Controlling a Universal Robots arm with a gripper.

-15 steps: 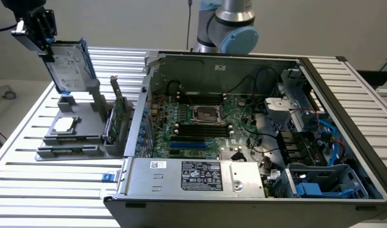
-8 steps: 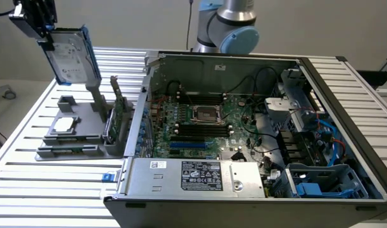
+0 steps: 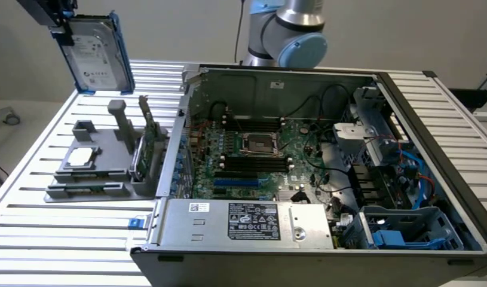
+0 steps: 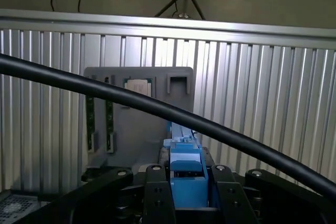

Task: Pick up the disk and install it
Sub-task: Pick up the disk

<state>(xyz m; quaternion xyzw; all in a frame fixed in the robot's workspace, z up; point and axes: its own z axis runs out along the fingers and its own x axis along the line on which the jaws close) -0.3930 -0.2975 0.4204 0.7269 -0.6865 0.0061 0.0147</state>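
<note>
Gripper: my gripper (image 4: 186, 195) is part-closed and clamped on the disk, one jaw on each side of its blue carrier rail (image 4: 185, 163). A black cable (image 4: 157, 109) crosses in front.
Disk: disk (image 3: 100, 55) hangs on edge with the label face outward, touching nothing but me. It is in the air over the slatted table (image 3: 44, 239), near the far corner on the exterior view's left.
Beneath: grey fixture (image 3: 95, 179) carries a small square chip (image 3: 80, 156). A green card (image 3: 147, 134) stands upright at its edge, beside the case.
Case: open computer case (image 3: 227, 254) takes the table's middle. A bluish drive bay (image 3: 410, 230) sits at the case's near corner on the exterior view's right.
Handling (my guess): rigid metal with some heft and no flex. It looks shock-sensitive, so no knocks. The bare faces look slick.
Hold: the plastic rails give better purchase than the metal. I grip one end, so the weight hangs below and may pivot.
</note>
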